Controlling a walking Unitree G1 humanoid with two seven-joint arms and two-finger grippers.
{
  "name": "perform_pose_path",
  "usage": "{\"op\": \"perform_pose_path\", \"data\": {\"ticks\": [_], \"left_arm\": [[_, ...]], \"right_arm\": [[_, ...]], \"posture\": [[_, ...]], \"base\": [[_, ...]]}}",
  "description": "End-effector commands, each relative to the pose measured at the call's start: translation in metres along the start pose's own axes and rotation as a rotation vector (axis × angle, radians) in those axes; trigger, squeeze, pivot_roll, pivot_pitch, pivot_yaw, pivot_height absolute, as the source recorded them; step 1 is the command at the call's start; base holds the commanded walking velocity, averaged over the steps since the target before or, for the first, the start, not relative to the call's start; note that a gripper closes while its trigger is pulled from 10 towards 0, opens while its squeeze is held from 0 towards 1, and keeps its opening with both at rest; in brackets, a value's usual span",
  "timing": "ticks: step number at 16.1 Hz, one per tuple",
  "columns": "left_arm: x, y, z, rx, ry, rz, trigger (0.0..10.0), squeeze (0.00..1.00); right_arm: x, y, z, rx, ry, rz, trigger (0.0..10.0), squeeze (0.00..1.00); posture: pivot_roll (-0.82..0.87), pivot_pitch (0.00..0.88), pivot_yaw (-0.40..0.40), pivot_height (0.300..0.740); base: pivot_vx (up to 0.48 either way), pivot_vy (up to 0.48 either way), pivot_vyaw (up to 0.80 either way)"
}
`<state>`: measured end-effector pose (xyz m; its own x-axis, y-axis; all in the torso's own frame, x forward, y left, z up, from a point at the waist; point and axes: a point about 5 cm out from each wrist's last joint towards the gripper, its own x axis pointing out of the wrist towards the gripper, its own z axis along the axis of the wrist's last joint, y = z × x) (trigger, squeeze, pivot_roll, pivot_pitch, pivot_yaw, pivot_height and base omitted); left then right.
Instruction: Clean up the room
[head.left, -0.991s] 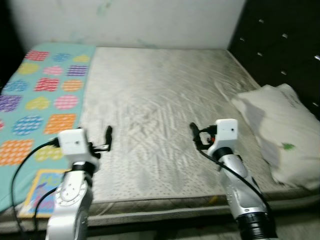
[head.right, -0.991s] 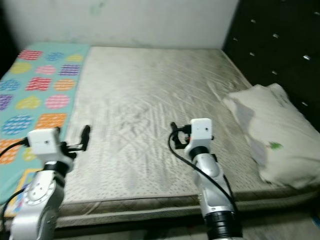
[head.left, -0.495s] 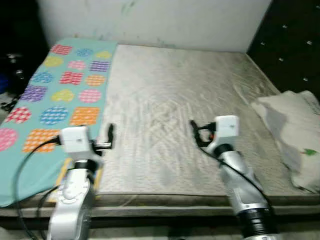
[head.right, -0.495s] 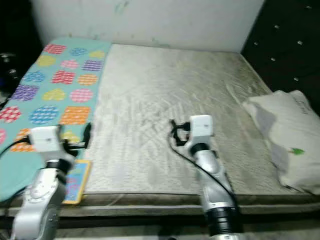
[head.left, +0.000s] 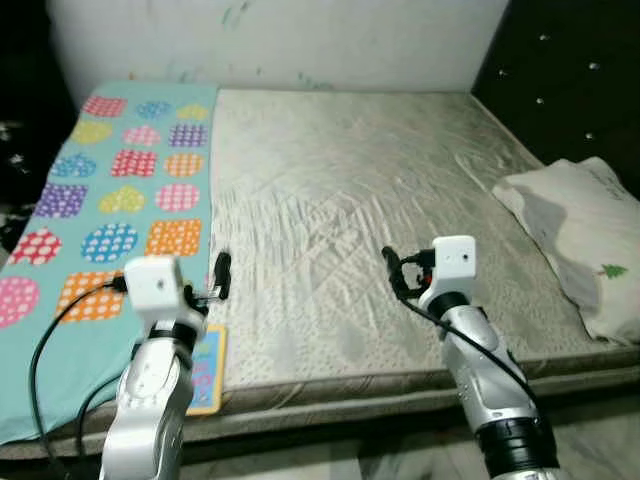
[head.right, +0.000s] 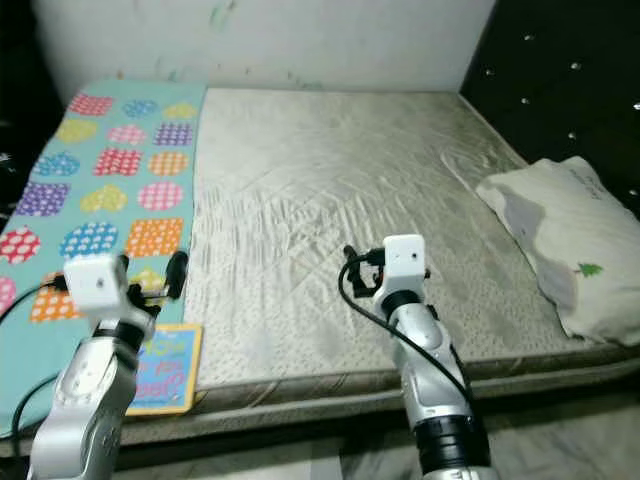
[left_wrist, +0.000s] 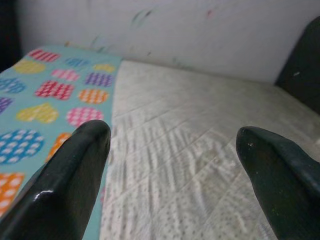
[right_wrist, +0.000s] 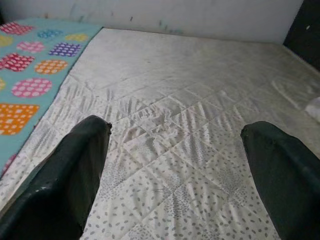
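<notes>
We are facing the mattress (head.left: 350, 190) — teal blanket (head.left: 90, 200) along its left side, pillow (head.left: 585, 240) lying far right. The book (head.right: 168, 368) is lying just below our left gripper (head.left: 221, 273), nearer than the right gripper (head.left: 392, 270); both fingers are standing apart.

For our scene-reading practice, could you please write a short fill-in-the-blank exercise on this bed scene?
1. The pillow lies on the robot's ____ side of the mattress.
2. The patterned blanket has a ____ background.
3. The book lies at the near edge of the bed, under the ____ arm.
4. In the wrist views, the left pincer and the right pincer both hold their fingers ____.

Missing words: right; teal; left; open
</notes>
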<state>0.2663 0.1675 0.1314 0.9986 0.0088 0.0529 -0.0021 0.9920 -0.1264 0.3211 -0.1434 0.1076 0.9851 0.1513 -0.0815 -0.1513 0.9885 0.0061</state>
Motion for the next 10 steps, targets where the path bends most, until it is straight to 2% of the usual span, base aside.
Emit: {"op": "perform_pose_path", "data": {"ticks": [1,10], "left_arm": [[-0.003,0.0062,-0.0031,0.01,0.015,0.023,10.0,0.0],[-0.0027,0.0074,-0.003,0.03,0.014,0.018,10.0,0.0]], "right_arm": [[0.0019,0.0031,0.0027,0.0,-0.004,0.012,10.0,0.0],[0.0041,0.0046,0.004,-0.008,-0.008,0.022,10.0,0.0]], "posture": [[-0.02,0.061,-0.084,0.74],[-0.02,0.043,-0.075,0.74]], "base": [[0.0,0.48,0.0],[0.0,0.48,0.0]]}}
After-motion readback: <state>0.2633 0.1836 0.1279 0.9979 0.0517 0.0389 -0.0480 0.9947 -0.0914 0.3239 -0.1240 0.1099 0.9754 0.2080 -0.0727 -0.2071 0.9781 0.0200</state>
